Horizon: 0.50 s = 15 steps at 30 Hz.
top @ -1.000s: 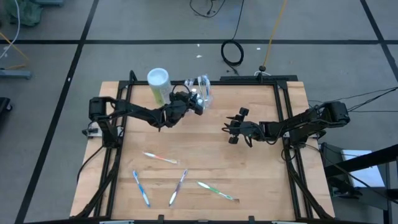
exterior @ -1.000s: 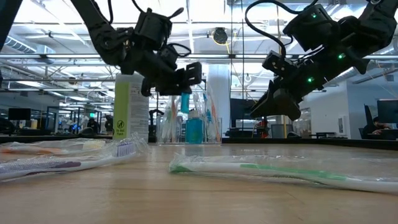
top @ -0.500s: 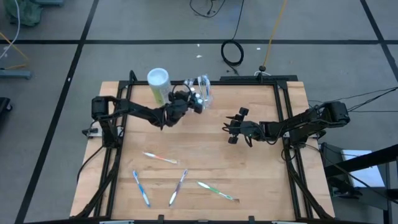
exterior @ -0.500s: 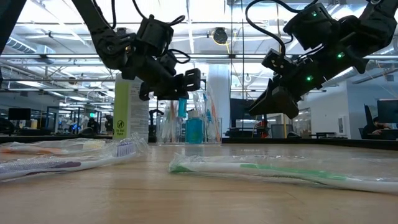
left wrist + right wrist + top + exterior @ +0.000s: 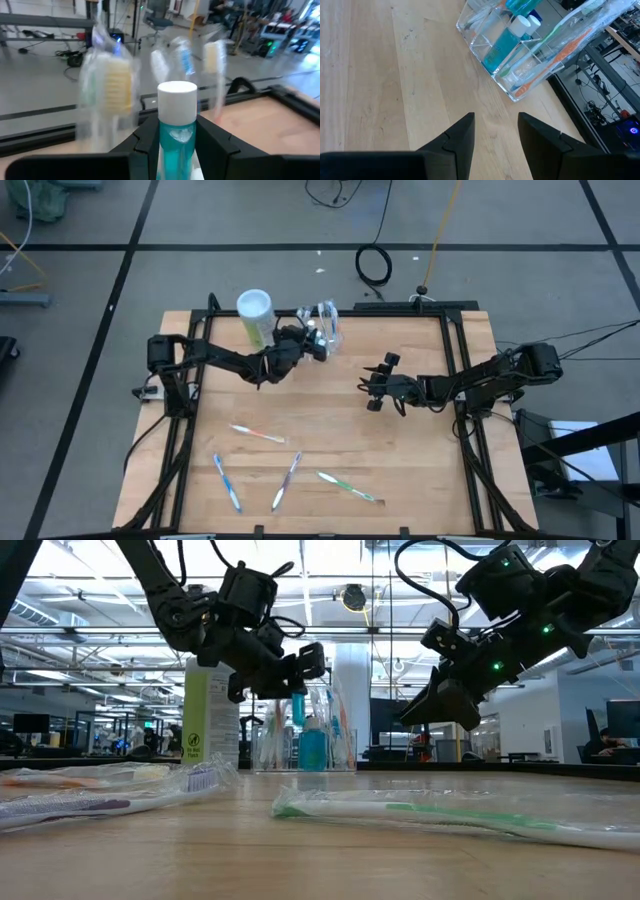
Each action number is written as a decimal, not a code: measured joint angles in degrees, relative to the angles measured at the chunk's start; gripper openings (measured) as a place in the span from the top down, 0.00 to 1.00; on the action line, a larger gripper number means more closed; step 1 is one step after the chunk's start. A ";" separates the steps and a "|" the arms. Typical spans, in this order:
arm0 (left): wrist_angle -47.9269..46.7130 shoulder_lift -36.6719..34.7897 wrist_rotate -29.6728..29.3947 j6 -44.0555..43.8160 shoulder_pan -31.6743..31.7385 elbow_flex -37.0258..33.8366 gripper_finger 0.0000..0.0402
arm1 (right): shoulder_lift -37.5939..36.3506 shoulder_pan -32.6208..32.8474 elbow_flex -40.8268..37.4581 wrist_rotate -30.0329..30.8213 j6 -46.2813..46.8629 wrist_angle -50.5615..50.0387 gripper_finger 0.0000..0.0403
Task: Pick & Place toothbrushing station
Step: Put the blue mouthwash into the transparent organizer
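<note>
Clearly the left gripper point(image 5: 318, 348) has its fingers closed on a white-capped blue bottle point(image 5: 176, 131) held just above the toothbrushing station point(image 5: 327, 326) at the bench's far edge. Light, rigid, slippery plastic: better gripped by a wall. The right gripper point(image 5: 374, 384) hangs open nearby.

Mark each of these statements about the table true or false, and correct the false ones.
1. The left tool straddles a blue bottle with a white cap. True.
2. The right tool grips a toothbrush. False: it is open, empty, above bare wood.
3. The clear station stands at the table's far edge beside the green canister. True.
4. All toothbrushes are inside the station. False: four loose toothbrushes lie on the near half of the table.
</note>
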 joint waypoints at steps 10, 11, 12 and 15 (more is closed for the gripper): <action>-3.09 0.00 -0.06 -1.51 0.63 0.00 0.75 | 0.00 0.02 0.00 0.00 0.01 0.00 0.65; -3.14 0.00 -0.01 -1.16 0.63 0.00 0.75 | 0.00 0.02 0.00 0.00 -0.01 0.00 0.65; -3.20 0.00 0.37 -0.53 0.63 0.00 0.75 | 0.00 0.02 0.00 0.00 -0.01 0.00 0.65; -3.17 0.00 2.39 1.64 0.63 0.00 0.75 | 0.00 0.01 0.00 0.00 0.01 0.00 0.65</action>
